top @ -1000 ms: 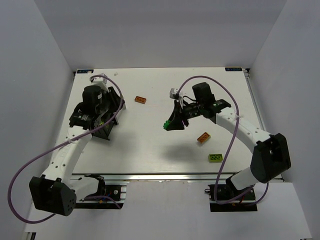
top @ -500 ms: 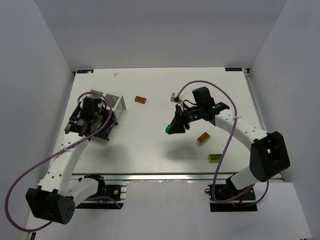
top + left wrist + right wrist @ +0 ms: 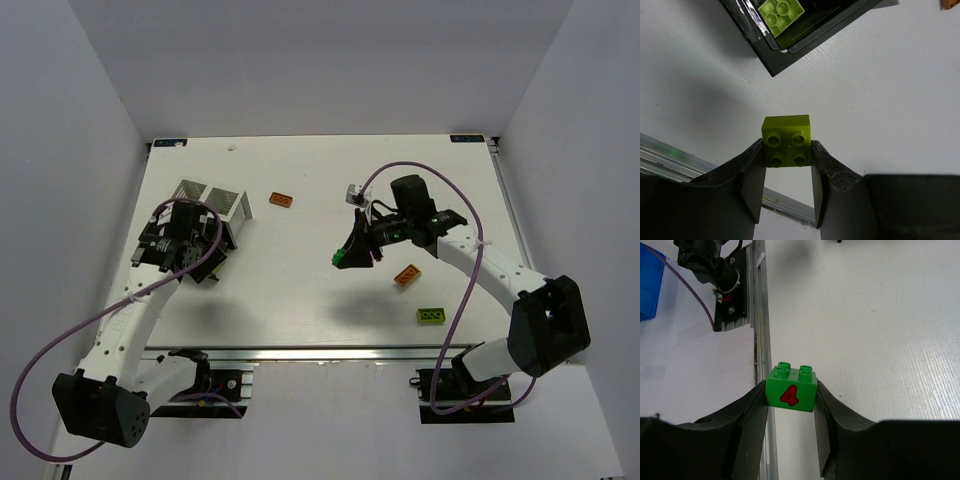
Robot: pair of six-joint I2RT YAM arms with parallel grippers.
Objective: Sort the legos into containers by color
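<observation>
L arm is pulling back toward the near-left of the worktop [image 3: 300, 310]. Vs a sec ago it's no longer covering the white container [image 3: 228, 206], which is now showing at the far left. L claw [image 3: 786, 150] is staying only partway open, fingers pressing both sides of the held lime brick [image 3: 786, 135], studs facing the cam, lifted off the worktop. Just ahead of it the black container [image 3: 790, 55] is sitting w/ a boxed lime brick [image 3: 781, 12] already inside. So this lime one isn't dropped yet. Prob. it's lining up for the black box, since lime is collecting there.

Mid worktop, the far orange brick [image 3: 282, 200] is lying loose just right of the white container, w/ nothing touching it.

R arm is shifting only slightly toward the near edge, taking its load along. R claw [image 3: 790, 399] is standing partway open, clamping a green brick [image 3: 791, 385] w/ a red 4 on its face, studs up, clear of the worktop. It's hanging near the middle, well apart from both containers, so it's in transit, not delivered. Can't tell which box green is heading for.

Right of it, the near orange brick [image 3: 407, 275] and a loose lime brick [image 3: 431, 316] are lying toward the front-right. At least 3 loose pcs are waiting to be sorted, plus the 2 being carried.
</observation>
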